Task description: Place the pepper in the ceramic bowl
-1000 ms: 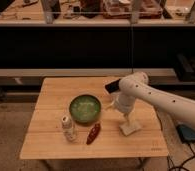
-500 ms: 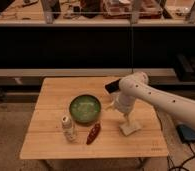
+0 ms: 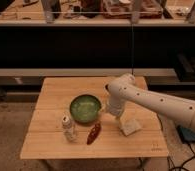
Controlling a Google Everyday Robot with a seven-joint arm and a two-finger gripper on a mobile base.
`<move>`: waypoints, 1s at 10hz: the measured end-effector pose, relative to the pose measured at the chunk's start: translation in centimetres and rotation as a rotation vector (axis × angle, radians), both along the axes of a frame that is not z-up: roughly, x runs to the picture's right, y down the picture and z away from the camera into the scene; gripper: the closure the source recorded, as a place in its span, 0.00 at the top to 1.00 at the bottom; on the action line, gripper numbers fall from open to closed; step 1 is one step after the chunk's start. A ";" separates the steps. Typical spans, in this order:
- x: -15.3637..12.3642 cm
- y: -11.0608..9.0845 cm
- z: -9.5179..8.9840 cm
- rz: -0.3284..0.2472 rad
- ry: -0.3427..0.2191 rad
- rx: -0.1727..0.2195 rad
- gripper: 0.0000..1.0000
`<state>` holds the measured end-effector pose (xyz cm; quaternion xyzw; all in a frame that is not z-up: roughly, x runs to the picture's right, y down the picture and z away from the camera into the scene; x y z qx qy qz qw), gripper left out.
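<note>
Lower centre, the small dark red chili pepper [image 3: 94, 134] looks light and slick; we'd pinch its thick middle. Our gripper [image 3: 104, 118], spread wide and empty, hangs beside the round green ceramic bowl [image 3: 84, 109].

One white arm [image 3: 161, 102] reaches in from the right, bends at the elbow [image 3: 122, 86], forearm drops toward near-left. The gripper [image 3: 104, 116] sits low at scene centre, pointing down, fingers spread apart, nothing held between them.
</note>
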<state>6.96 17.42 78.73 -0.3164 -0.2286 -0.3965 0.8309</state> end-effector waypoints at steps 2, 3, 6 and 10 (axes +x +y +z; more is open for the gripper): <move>-1.7 1.7 0.2 -0.014 -0.010 -0.026 0.80; -2.1 2.1 0.2 -0.016 -0.012 -0.033 0.80; -4.2 4.1 1.2 -0.051 -0.042 -0.059 0.80; -5.8 6.4 3.4 -0.087 -0.058 -0.092 0.69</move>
